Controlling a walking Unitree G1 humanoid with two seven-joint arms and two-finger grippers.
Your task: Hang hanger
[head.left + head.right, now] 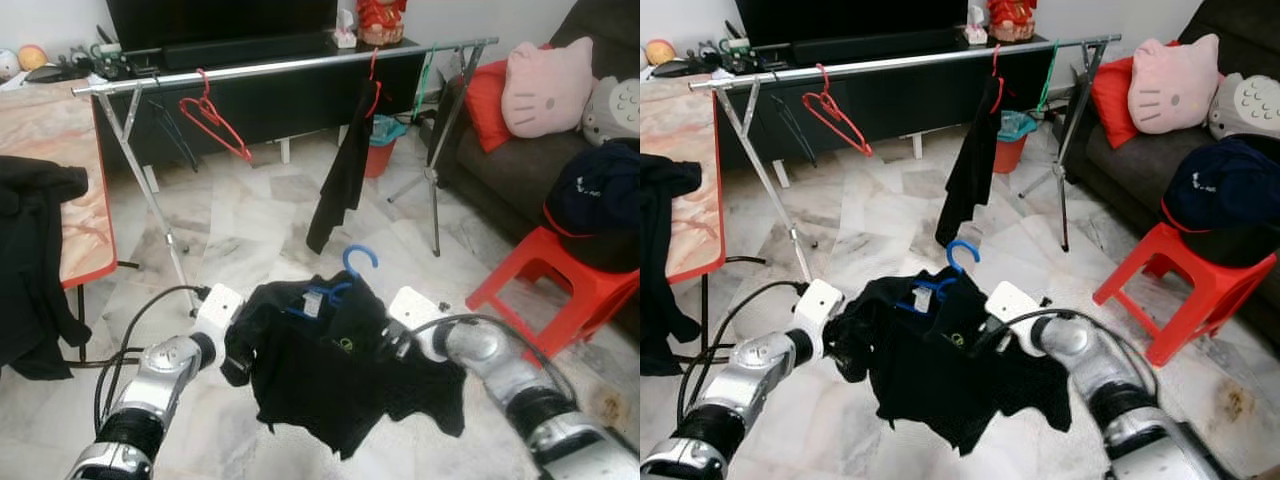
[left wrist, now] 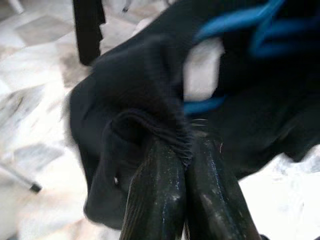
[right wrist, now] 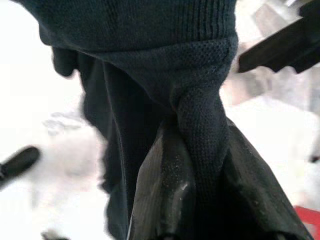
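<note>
Left pincer (image 2: 182, 165) is clamping a bunched fold of the black shirt (image 1: 335, 365) at its left shoulder, fingers pressed together on the ribbed hem. Right pincer (image 3: 200, 165) is gripping a twisted rope of the same knit fabric at the other shoulder. Between them the shirt is sagging in mid-air over the marble floor (image 1: 250, 215), draped on a blue plastic hanger (image 1: 350, 268) whose hook is poking up at the collar.

Judgement: load is light; cloth is soft and limp, likely to slide off the smooth, stiff hanger. Better to be holding near the hook or shoulders.

Ahead, a shiny metal clothes rail (image 1: 290, 66) is standing on thin legs, carrying a red wire hanger (image 1: 212, 118) near its left end and a black garment (image 1: 345, 170) right of middle.
</note>
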